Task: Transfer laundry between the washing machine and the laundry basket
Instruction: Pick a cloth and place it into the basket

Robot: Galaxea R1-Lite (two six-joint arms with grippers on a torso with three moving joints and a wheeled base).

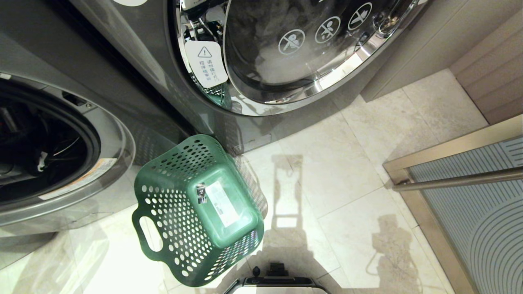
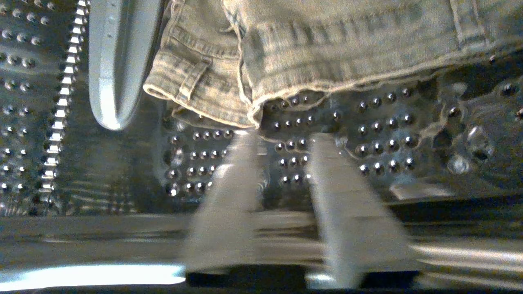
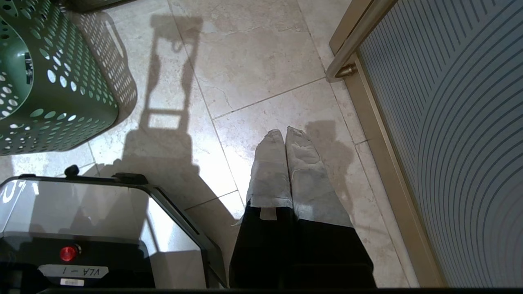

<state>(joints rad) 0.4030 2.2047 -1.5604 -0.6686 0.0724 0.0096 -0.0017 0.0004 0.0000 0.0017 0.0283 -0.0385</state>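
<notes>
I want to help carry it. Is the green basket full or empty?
Empty. The head view looks into the green basket and shows only its bare base with a white sticker.

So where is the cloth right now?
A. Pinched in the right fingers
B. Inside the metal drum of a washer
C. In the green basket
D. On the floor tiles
B: the left wrist view shows the laundry lying on the studded drum wall, with the left gripper apart just short of it; the laundry basket holds nothing.
</notes>
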